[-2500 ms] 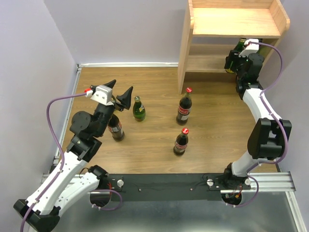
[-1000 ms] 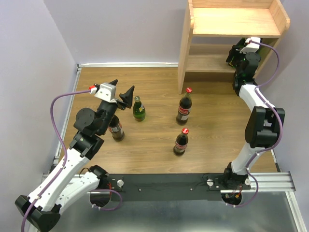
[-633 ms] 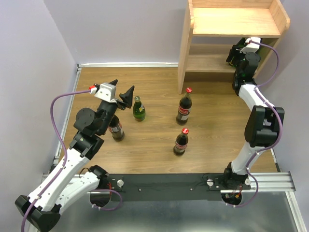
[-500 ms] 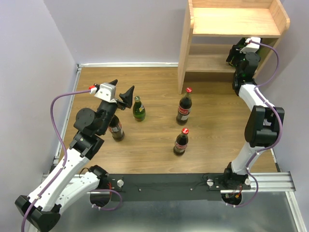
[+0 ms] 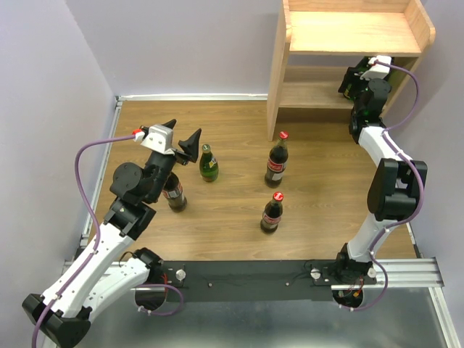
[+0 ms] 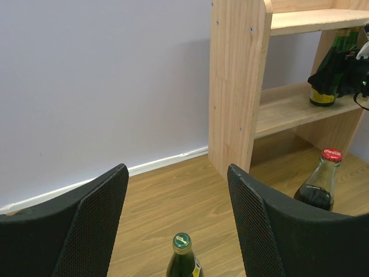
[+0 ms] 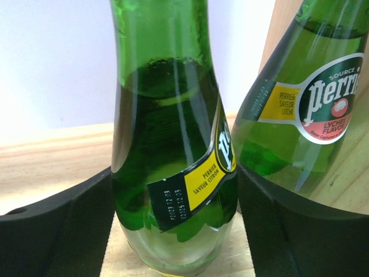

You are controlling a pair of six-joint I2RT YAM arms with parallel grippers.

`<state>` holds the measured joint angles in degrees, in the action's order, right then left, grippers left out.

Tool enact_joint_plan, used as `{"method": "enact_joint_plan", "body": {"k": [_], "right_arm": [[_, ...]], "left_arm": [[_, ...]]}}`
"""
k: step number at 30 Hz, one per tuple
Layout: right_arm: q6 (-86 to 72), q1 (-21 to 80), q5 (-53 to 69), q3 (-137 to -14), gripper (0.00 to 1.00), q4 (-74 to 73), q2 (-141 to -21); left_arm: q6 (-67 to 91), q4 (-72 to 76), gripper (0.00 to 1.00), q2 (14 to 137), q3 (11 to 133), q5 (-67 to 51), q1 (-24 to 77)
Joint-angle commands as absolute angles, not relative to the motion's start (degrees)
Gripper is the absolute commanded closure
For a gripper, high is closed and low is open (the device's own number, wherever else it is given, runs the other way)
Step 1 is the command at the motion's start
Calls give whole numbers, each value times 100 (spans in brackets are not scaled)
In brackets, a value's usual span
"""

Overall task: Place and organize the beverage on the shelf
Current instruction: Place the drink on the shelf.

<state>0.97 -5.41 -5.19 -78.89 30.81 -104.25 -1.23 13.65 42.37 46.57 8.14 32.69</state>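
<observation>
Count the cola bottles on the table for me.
3. Far cola bottle stands by the shelf; near cola bottle just in front of it; left cola bottle partly hidden under the left arm.

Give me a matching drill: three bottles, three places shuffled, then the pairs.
1 green glass bottle with yellow label
2 green-capped green glass bottle
3 red-capped dark cola bottle

A partly hidden by the left arm
B between the fingers of the right pincer, on the light-wood shelf, lower tier
C on the wooden tabletop, just ahead of the left pincer

Pairs: 1-B, 2-C, 3-A
</observation>
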Motion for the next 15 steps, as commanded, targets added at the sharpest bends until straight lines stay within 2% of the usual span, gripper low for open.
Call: {"method": "enact_joint_plan", "body": {"k": [1,15], "right_arm": [[229,-633,-589,-7945,10,3612,-10134],[299,-633,-501,-7770,7,3630,-9923]], "left_arm": [[-88,1441,23,4140,4606,888,3243],[-97,1441,23,4104,4588,888,3243]]}}
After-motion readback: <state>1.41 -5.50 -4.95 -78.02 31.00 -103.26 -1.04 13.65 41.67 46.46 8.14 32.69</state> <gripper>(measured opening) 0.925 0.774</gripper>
